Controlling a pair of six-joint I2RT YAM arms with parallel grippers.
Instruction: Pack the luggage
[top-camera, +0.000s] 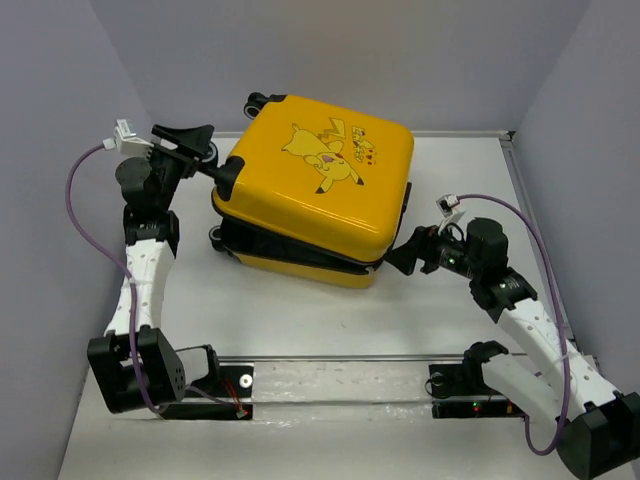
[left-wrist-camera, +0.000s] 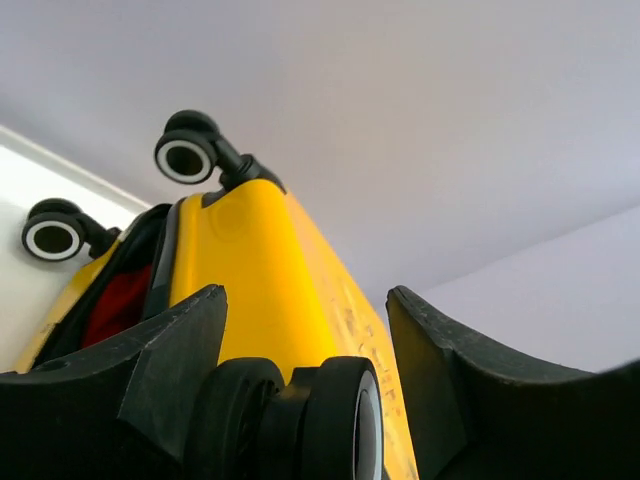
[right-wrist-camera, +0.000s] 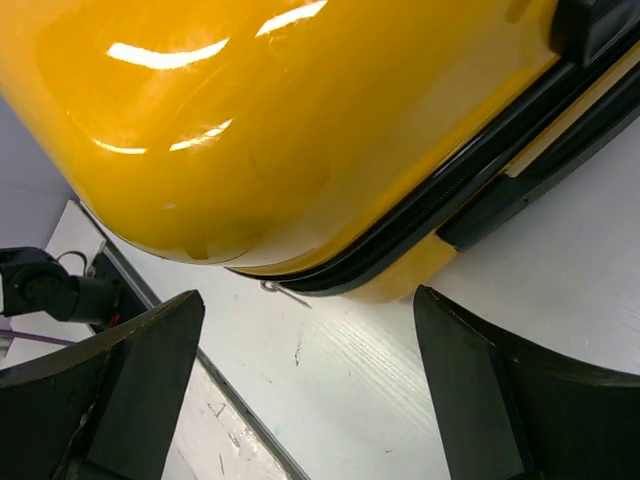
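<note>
The left gripper (left-wrist-camera: 305, 305) had its jaws closed around one black-and-white caster wheel (left-wrist-camera: 345, 415) at the luggage's left corner. The jaws had stopped against the wheel, so it was clamped. The right gripper (right-wrist-camera: 308, 300) stood with its jaws apart and empty, just off the luggage's right near corner and level with the dark seam between the two shells.

The luggage (top-camera: 320, 175) lay flat on the table (top-camera: 330, 330) between the two arms, with the printed shell uppermost. The upper shell sat ajar above the lower one, and something red (left-wrist-camera: 115, 305) showed inside the gap at the wheel end.

Risks, as I judged them:
- Holding a wheel that swivels could twist or drag the case instead of steadying it.
- Pressing the lid down could pinch the red item in the seam and block the zip.

The lid carried a yellow cartoon character (top-camera: 322, 150). Small lettering and red marks sat beside it, too small to read.
</note>
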